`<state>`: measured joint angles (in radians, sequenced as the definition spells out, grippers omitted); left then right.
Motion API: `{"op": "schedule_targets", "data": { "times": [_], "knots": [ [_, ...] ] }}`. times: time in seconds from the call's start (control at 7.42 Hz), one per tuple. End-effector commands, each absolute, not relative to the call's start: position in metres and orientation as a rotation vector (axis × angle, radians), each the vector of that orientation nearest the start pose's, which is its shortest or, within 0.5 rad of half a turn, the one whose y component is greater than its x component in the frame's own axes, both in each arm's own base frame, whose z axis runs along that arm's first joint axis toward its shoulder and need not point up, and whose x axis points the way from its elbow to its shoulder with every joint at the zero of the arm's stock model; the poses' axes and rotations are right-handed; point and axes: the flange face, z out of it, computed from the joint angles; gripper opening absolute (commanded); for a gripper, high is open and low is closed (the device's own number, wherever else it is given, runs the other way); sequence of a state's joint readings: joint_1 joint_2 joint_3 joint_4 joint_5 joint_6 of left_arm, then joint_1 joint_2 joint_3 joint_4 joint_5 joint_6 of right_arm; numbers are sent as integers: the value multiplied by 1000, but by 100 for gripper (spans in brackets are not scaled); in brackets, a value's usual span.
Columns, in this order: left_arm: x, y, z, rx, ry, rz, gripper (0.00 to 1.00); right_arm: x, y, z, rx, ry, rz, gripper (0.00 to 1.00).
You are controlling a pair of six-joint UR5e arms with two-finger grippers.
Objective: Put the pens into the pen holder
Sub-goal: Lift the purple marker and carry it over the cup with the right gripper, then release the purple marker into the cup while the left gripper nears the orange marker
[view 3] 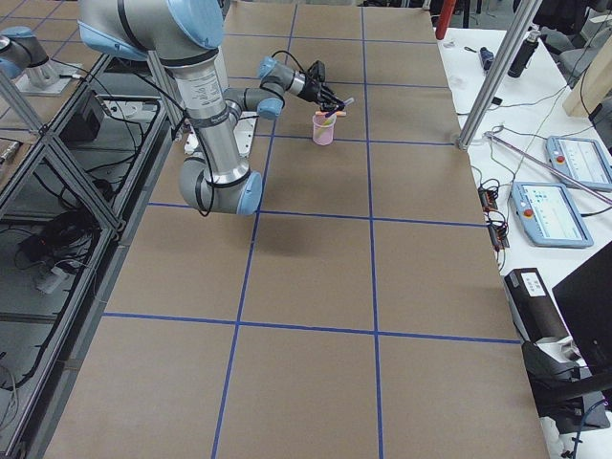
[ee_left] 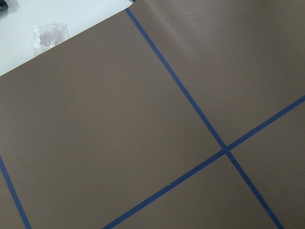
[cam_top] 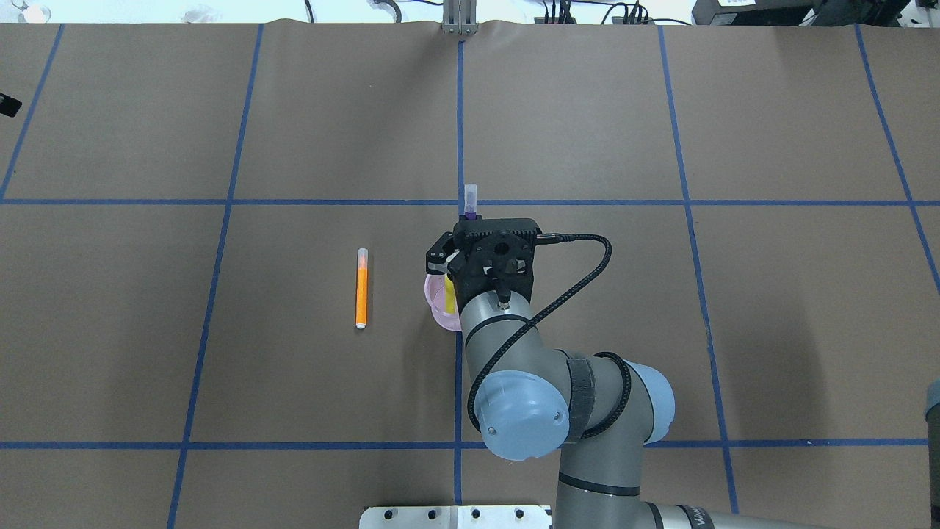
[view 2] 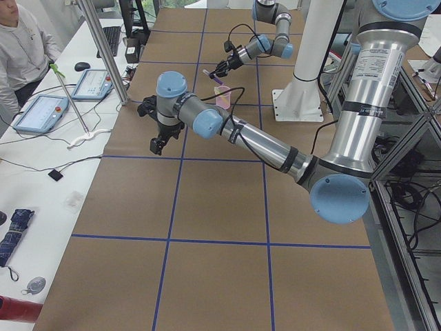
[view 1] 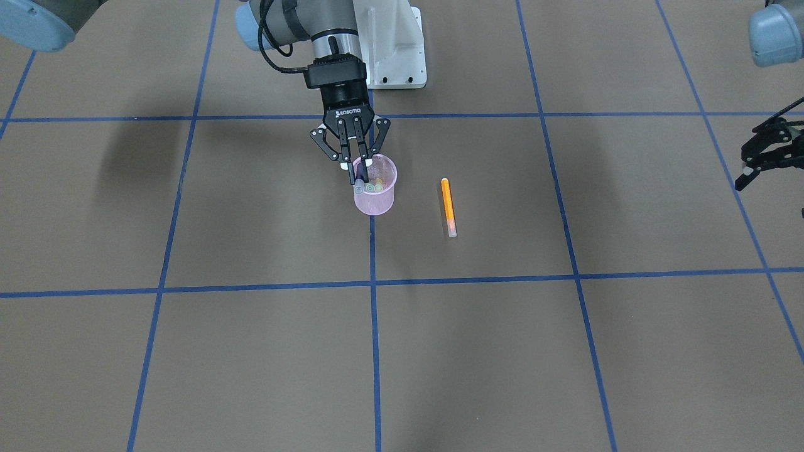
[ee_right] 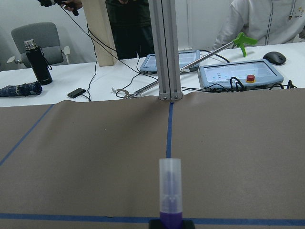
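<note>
The right gripper (view 1: 355,166) hangs over the pen holder (view 1: 377,201) with its two black metal fingers pressed together on the purple pen (cam_top: 471,197). The pen is a slim round stick with a purple barrel and a translucent clear cap. It is held tilted, with the cap jutting past the fingers on the side away from the robot. In the right wrist view the cap stands out frosted and tubular against the table. Whether the pen's other end is already inside the cup cannot be told.

The pen holder is a small round cup of pink wire mesh, slightly tapered toward its base, with see-through walls. It stands upright on a blue tape line near the middle of the table (view 1: 251,220). Two pens stand in it, the green pen (view 1: 370,187) and the yellow pen (cam_top: 449,289), their capped ends near the rim.

The orange pen (view 1: 447,207) lies flat on the table beside the cup on the robot's left, apart from it. Its bright barrel is smooth and ends in a clear cap.

The table is covered in matte brown paper crossed by a grid of blue tape.

The left gripper (view 1: 763,154) hovers well off to the side. Its fingers are spread.
</note>
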<state>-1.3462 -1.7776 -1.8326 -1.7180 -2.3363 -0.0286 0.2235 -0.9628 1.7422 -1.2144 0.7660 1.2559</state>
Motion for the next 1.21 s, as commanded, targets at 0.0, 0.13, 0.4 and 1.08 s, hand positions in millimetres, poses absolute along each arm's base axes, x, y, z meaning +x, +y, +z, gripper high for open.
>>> {"op": "schedule_targets", "data": {
  "times": [0.0,0.13,0.4,1.08],
  "knots": [
    [63,-561,403,487,813,416,100,-573,-334,176,967,-836,367,0],
    [63,-561,402,483,817,401,100,-574,-332,176,965,-840,366,18],
    [66,-562,398,478,824,385,100,-577,-325,182,959,-837,352,24],
    [66,-562,399,477,824,385,100,-581,-313,185,965,-837,344,70]
  ]
}}
